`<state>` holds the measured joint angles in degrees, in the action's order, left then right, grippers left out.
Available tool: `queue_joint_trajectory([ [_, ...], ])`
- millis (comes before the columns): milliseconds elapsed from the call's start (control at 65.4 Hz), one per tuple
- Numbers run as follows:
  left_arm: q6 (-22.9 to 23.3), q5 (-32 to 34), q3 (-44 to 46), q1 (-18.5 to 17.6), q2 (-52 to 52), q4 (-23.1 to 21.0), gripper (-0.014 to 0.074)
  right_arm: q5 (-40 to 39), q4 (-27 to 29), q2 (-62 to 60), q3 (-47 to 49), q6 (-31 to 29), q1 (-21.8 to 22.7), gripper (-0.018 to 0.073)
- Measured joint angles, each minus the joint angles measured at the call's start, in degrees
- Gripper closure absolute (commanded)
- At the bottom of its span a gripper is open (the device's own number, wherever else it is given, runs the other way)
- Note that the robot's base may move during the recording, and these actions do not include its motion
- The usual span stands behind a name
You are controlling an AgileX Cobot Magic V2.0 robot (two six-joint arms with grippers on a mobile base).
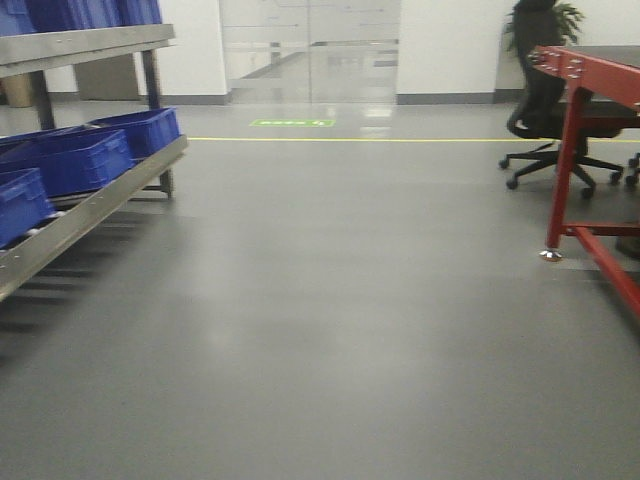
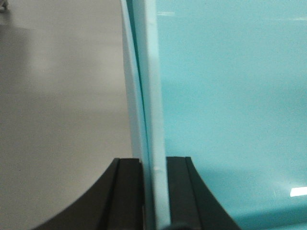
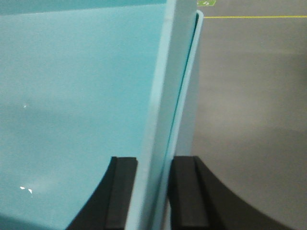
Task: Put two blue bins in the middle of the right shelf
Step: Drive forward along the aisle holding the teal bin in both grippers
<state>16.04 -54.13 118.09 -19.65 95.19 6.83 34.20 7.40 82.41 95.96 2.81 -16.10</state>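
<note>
A light blue bin fills the right of the left wrist view. My left gripper is shut on its left side wall, one black finger inside and one outside. In the right wrist view the same bin fills the left, and my right gripper is shut on its right side wall. Each wall shows two pale layers with a thin dark seam; I cannot tell whether these are two nested bins. Neither gripper nor the held bin shows in the front view. The red shelf frame stands at the right.
A metal shelf on the left carries dark blue bins, with more on its upper level. A black office chair stands behind the red frame. A yellow floor line crosses the grey floor ahead.
</note>
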Motion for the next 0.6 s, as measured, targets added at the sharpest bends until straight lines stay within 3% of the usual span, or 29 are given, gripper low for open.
queue_joint_trajectory([
  [596, 0.0, -0.2, 0.0, 0.0, 0.0, 0.0, 0.0707, 0.0, 0.0, 0.0, 0.0, 0.0, 0.0, 0.0712],
])
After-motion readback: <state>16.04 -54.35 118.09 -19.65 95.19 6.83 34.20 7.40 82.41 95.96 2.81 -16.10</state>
